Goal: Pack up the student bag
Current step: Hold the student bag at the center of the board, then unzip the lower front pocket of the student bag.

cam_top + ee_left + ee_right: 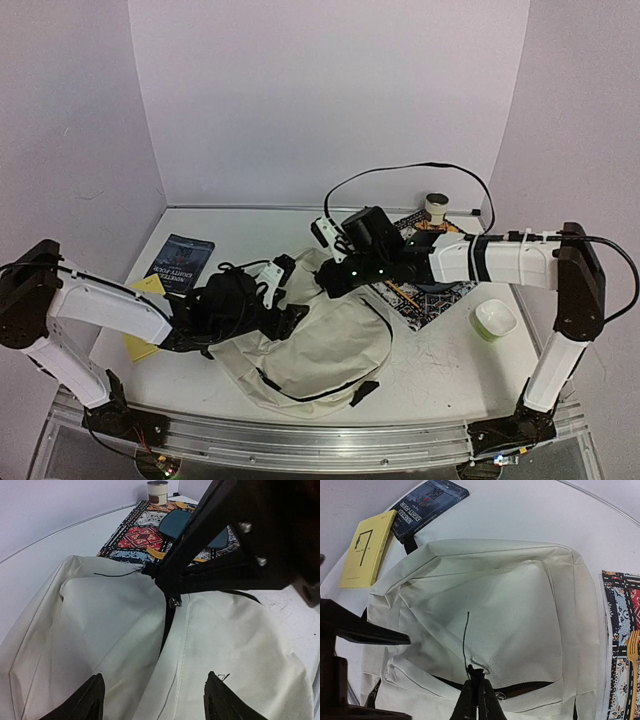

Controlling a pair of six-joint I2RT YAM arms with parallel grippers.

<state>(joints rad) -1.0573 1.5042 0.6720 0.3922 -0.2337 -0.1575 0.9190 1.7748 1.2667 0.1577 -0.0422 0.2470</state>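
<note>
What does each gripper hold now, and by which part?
The right gripper holds the student bag, jaws shut on the fabric edge at its zipper opening. The left gripper is open over the bag and holds nothing.

The dark blue paperback book (pixel 427 502) at the upper left of the right wrist view carries white capitals running slantwise across its cover, reading "NINETEEN EIGHTY-FOUR"; the smaller print near them is too fine to read. Just beside it, at the left edge, the thin yellow paperback book (pixel 366 550) bears a few short lines of black print, too small to make out.
</note>
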